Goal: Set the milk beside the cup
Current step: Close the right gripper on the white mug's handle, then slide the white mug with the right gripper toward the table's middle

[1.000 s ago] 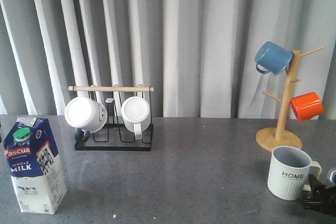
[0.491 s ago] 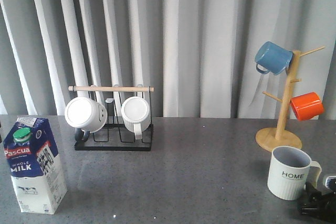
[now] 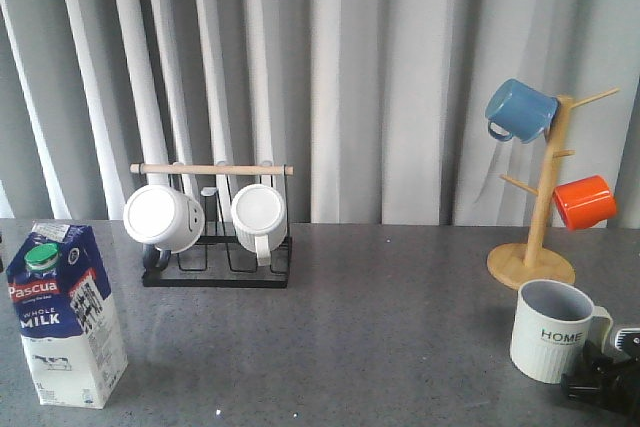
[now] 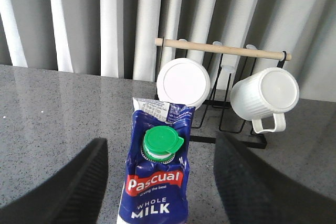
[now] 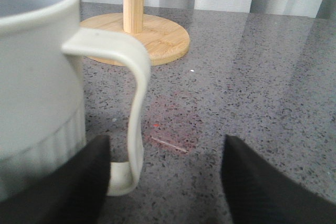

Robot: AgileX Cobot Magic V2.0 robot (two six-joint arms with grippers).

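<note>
The milk (image 3: 62,317), a blue-and-white carton with a green cap, stands upright at the table's front left. In the left wrist view the milk (image 4: 157,187) sits between the fingers of my open left gripper (image 4: 160,142), which stand wide on either side without touching it. That gripper is out of the front view. The cup (image 3: 552,332), cream-white with "HOME" lettering, stands at the front right. My right gripper (image 3: 600,385) is low on the table just right of it. In the right wrist view it (image 5: 165,145) is open, with the cup's handle (image 5: 131,103) by one finger.
A black wire rack (image 3: 215,247) with a wooden bar holds two white mugs at the back left. A wooden mug tree (image 3: 535,247) with a blue mug (image 3: 520,110) and an orange mug (image 3: 585,202) stands at the back right, just behind the cup.
My right gripper has shifted a little lower and toward the cup's handle. The milk and the cup have not moved.
</note>
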